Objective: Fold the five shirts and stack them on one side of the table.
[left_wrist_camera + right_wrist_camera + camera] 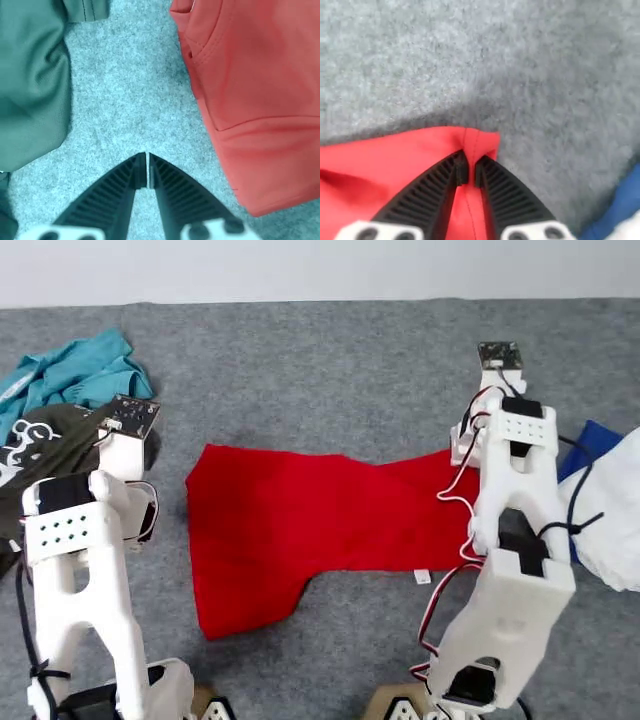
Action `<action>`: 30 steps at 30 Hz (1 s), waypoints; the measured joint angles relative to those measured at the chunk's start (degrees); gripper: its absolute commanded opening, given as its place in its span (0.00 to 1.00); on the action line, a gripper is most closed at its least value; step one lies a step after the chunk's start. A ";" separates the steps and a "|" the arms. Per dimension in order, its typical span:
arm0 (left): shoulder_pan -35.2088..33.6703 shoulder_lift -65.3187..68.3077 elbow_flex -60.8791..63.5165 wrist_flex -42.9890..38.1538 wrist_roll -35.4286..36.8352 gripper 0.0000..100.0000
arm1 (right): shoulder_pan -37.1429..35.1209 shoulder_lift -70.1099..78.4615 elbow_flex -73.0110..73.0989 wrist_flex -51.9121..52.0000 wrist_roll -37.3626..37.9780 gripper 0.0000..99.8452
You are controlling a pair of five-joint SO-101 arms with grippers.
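Corner of red shirt [375,160] sits pinched in right gripper [468,172]; left gripper [148,170] closed, empty, flanked by dark green shirt [30,90] and red shirt.

In the high view the right arm [515,570] covers the right-hand end of the red shirt [300,530]. The left arm [75,570] hides part of the dark green shirt [40,445], which also runs off the picture's edge, as does the teal shirt [70,375]. The blue shirt [592,443] and the white shirt [615,525] are cut off by the opposite edge. A white tag [422,577] at the red hem is too small to read.
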 measured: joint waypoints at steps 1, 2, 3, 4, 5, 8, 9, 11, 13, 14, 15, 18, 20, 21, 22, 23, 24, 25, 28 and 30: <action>0.00 0.00 0.00 0.00 0.00 0.02 | 0.00 1.14 -1.05 0.00 0.00 0.02; 0.00 0.00 0.00 0.00 0.00 0.02 | 0.00 2.02 -2.29 0.09 0.00 0.04; 0.00 0.00 0.00 0.00 0.00 0.02 | 0.00 2.64 -3.43 0.35 0.00 0.07; 0.00 0.00 0.00 0.00 0.00 0.02 | -0.09 3.16 -5.01 1.23 0.00 0.10; 0.00 0.00 0.00 0.00 0.00 0.02 | -0.18 3.60 -6.42 2.29 0.00 0.13; 0.00 0.00 0.44 0.00 0.00 0.02 | -0.18 4.66 -11.25 5.89 0.00 0.19; 0.00 0.00 0.88 0.00 0.00 0.02 | -0.18 4.66 -12.57 6.95 0.00 0.19; 0.00 0.00 1.58 0.00 0.00 0.02 | -0.18 4.66 -14.77 8.53 0.00 0.19; 0.00 0.00 1.93 0.00 0.00 0.02 | -0.18 4.66 -16.44 10.46 0.00 0.19; 0.00 0.00 2.11 0.00 0.00 0.02 | -0.18 4.66 -17.32 11.78 0.00 0.19; 0.00 0.00 2.11 0.00 0.00 0.02 | -0.18 4.66 -18.11 13.27 0.00 0.19; 0.00 0.00 2.11 0.00 0.00 0.02 | -0.18 4.66 -20.13 17.67 0.00 0.19; 0.00 0.00 2.11 0.00 0.00 0.02 | -0.18 4.66 -21.36 20.66 0.00 0.19; 0.00 0.00 2.11 0.00 0.00 0.02 | -0.18 4.66 -21.71 22.07 0.00 0.19; 0.00 0.00 2.11 0.00 0.00 0.02 | -0.18 4.66 -21.89 23.30 0.00 0.18; 0.00 0.00 2.11 0.00 0.00 0.02 | -0.18 4.66 -22.07 24.09 0.00 0.16; 0.00 0.00 2.11 0.00 0.00 0.02 | -0.18 4.66 -22.07 24.70 0.00 0.13; 0.00 0.00 2.11 0.00 0.00 0.02 | -0.18 4.66 -22.07 24.79 0.09 0.10; 0.18 0.00 2.11 -0.79 0.00 0.02 | -0.18 4.66 -22.15 24.62 2.02 0.04; 1.41 0.00 2.11 -2.46 0.00 0.02 | -0.18 4.66 -22.15 23.65 3.34 0.03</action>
